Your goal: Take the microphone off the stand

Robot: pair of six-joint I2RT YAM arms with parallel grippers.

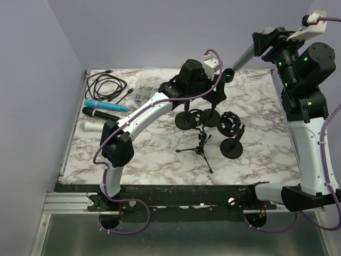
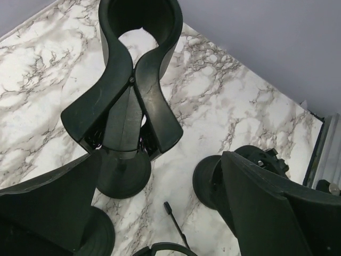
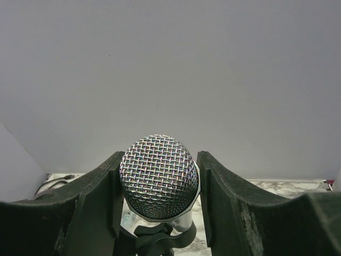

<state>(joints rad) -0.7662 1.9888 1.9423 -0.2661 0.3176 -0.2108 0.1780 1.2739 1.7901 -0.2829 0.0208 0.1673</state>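
Fingers (image 3: 96, 208) of the right gripper (image 3: 160, 160) clamp the microphone (image 3: 159, 178) head, high at rear right. Left gripper (image 2: 160, 160) sits spread astride the stand (image 2: 128, 106). Extraction stage, judged; next, draw clear along its length.

Marble-pattern surface (image 1: 160, 165), things at left and centre.
Far left: coiled black cable (image 1: 106, 85); nearer, teal mic (image 1: 105, 104), black mic (image 1: 100, 113) and white mic (image 1: 90, 127) lie side by side. Clear bag (image 1: 145, 88) near the far edge. Centre: round-base stands (image 1: 232, 149), small tripod (image 1: 201, 146) beside them.
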